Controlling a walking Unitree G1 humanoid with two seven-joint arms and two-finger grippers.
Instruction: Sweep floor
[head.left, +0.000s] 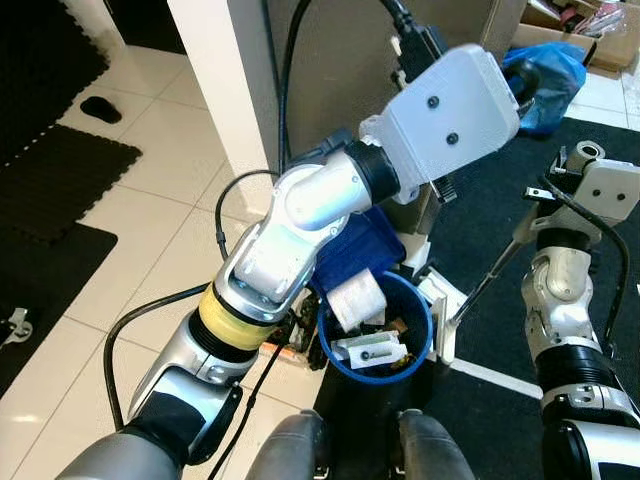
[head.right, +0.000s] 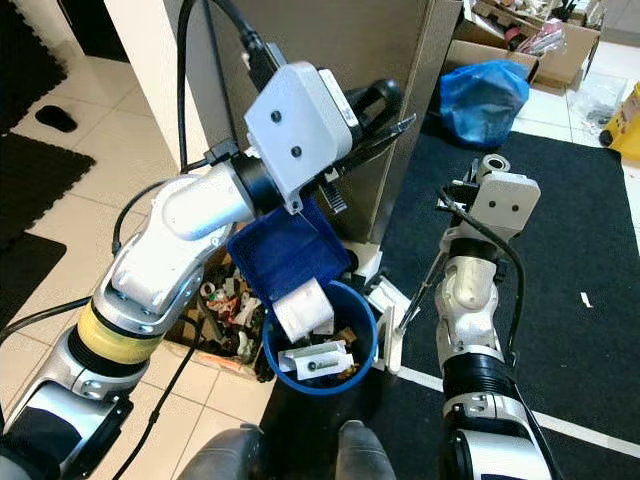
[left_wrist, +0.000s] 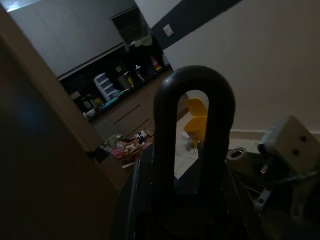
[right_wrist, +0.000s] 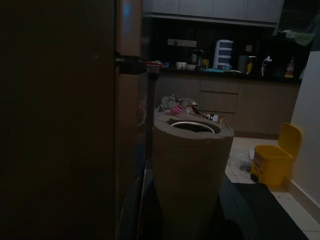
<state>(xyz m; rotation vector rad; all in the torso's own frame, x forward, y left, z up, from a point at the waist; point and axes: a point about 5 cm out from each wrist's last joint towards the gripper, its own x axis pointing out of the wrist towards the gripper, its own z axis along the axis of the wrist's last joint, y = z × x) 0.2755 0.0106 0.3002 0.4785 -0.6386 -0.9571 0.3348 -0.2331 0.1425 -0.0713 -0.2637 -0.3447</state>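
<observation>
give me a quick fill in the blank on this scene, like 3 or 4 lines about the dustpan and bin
1. The dustpan tipped over the bin is ____ in colour.
2. The round bin below it has a ____ rim.
3. The dustpan is held up by the robot's ____ arm.
4. The plastic bag on the floor near the cardboard box is ____.

Missing words: blue; blue; left; blue
</observation>
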